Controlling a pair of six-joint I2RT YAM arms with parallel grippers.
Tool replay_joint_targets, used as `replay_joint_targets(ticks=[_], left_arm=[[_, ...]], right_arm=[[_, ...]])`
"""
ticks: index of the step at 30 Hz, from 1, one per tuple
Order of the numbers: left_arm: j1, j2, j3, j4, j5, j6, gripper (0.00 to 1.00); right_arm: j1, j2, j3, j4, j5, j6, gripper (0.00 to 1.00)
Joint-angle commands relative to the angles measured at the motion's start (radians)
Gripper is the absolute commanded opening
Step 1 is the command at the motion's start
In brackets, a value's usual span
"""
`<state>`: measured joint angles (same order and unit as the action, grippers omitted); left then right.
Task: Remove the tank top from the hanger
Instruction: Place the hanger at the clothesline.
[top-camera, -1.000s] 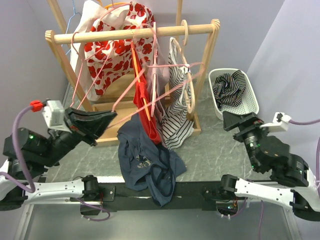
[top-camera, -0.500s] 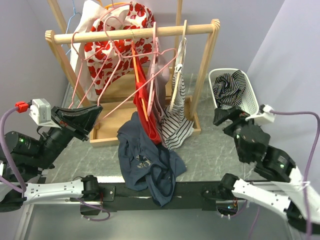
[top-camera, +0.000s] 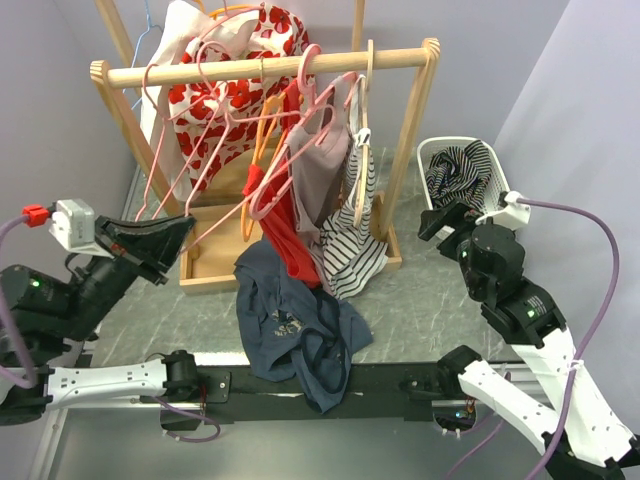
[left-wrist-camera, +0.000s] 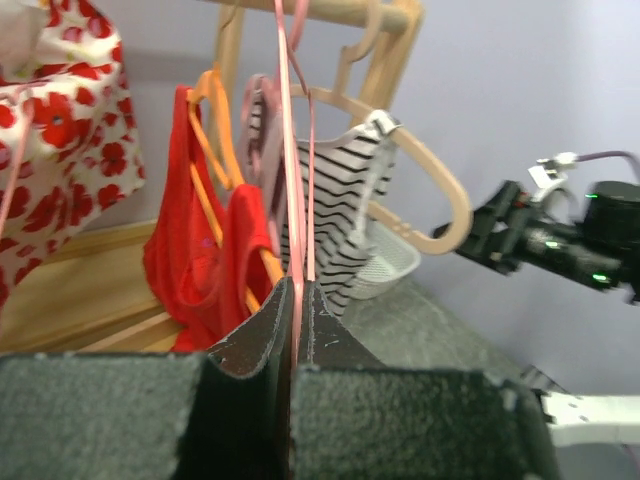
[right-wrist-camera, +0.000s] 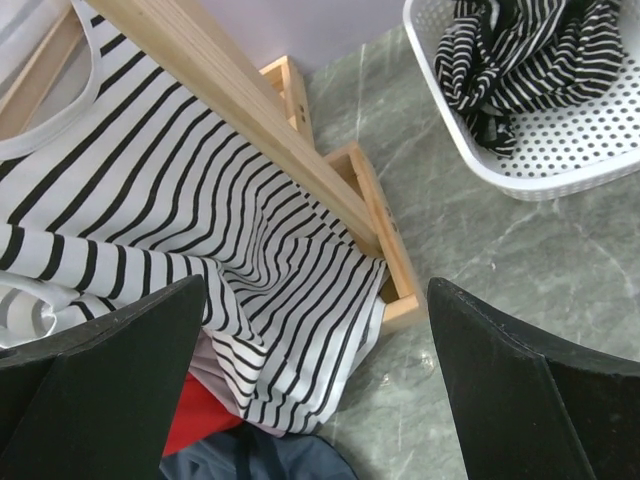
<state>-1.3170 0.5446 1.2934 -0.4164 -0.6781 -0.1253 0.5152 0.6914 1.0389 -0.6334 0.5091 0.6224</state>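
The left gripper (top-camera: 185, 228) is at the left of the top view. Its two fingers are pressed together, pinching the thin bar of a pink hanger (left-wrist-camera: 288, 150). The hanger runs up from the gripper to the wooden rail (top-camera: 200, 72) of the clothes rack. I see no cloth on the part of the bar near the gripper.

The navy tank top (top-camera: 290, 310) is not on any hanger. It lies in a loose heap on the grey counter (top-camera: 430, 300), in the lower middle of the top view, just in front of the rack. Its top edge sits under the bottom of a red top (top-camera: 290, 240) that hangs from an orange hanger.

Next to the red top hang a dull pink top (top-camera: 320, 170) and a black and white striped top (top-camera: 355, 250). A white cloth with red flowers (top-camera: 220, 100) hangs at the upper left.

The right gripper (top-camera: 445, 222) is at the right of the rack, near a white basket (right-wrist-camera: 530, 150). Its fingers are spread wide and hold nothing. Its own camera looks down on the striped top and the rack's wooden foot. A striped cloth (top-camera: 460, 175) lies in the basket.
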Motion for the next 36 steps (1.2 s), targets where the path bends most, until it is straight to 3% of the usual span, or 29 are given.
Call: replay_joint_targets(ticks=[1,10,16,19,36], left_arm=[[-0.004,-0.009,0.118,-0.09,0.158,-0.049,0.01],[0.05,-0.043,0.194,-0.326,0.189,-0.198,0.01],[0.319,-0.081,0.211,-0.381,0.248,-0.174,0.01],[0.39,-0.104,0.236,-0.386,0.273,-0.152,0.01],[0.513,-0.152,0.339,-0.518,0.239,-0.148,0.01]], right_arm=[[-0.036,0.007,-0.028,0.067,-0.07,-0.015,1.0],[-0.095,0.026,-0.016,0.064,-0.104,-0.046,1.0],[-0.133,0.037,-0.014,0.07,-0.138,-0.055,1.0],[-0.144,0.051,-0.019,0.083,-0.165,-0.049,1.0],[-0.164,0.086,-0.022,0.115,-0.216,-0.053,1.0]])
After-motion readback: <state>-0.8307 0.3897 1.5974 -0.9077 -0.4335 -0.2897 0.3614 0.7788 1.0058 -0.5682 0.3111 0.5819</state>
